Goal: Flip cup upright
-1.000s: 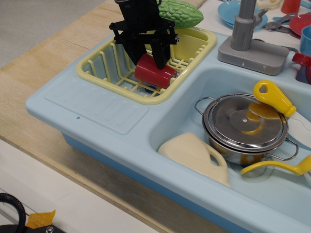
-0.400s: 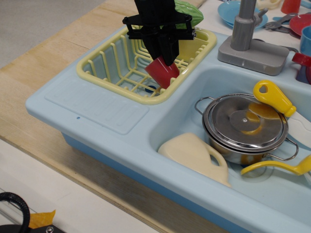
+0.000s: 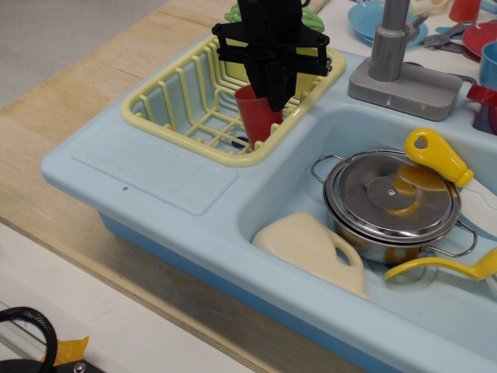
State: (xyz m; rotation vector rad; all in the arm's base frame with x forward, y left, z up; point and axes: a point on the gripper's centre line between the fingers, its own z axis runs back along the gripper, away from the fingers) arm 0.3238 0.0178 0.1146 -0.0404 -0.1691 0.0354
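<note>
The red cup (image 3: 255, 118) stands nearly upright in the yellow dish rack (image 3: 167, 105), at the rack's right front corner, its open end up. My black gripper (image 3: 273, 95) comes down from above and is shut on the cup's rim on the right side. The gripper hides the upper right part of the cup.
The rack sits in a light blue toy sink (image 3: 155, 175). In the basin are a steel pot with lid (image 3: 392, 203), a cream pitcher (image 3: 314, 250) and yellow utensils (image 3: 436, 156). A grey faucet (image 3: 396, 62) stands behind; a green vegetable (image 3: 311, 17) lies behind the rack.
The cup lay on its side in the rack one second ago. My gripper has turned it up onto its base and shifted to the right.
</note>
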